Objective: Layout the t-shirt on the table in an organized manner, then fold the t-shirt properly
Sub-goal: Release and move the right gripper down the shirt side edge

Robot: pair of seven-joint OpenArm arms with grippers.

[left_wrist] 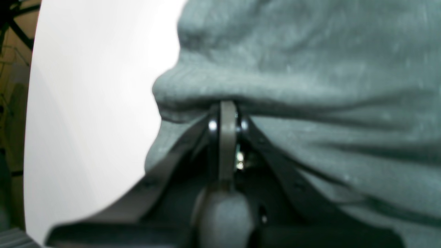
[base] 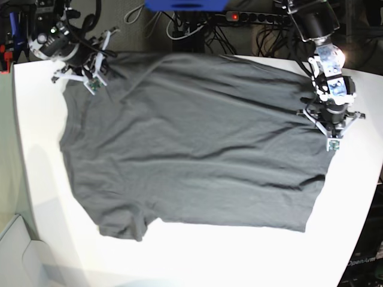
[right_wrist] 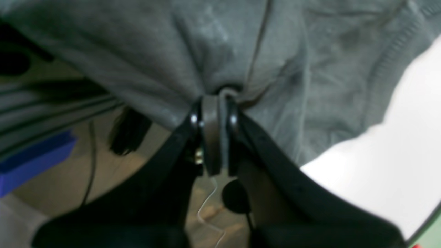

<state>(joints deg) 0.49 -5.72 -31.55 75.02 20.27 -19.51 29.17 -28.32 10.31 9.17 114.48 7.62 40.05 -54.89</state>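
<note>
a robotics lab: two robot arms flank a white tabletop (base: 36, 179), with a power strip (base: 254, 17), tangled cables (base: 185, 30) and a blue bin (right_wrist: 31, 162) behind.

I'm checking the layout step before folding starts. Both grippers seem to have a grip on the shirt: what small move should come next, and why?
Probably draw the two arms gently apart. The left gripper and right gripper are each shut on an edge of the t-shirt, which still shows long wrinkles across the table; light tension should flatten them.
</note>
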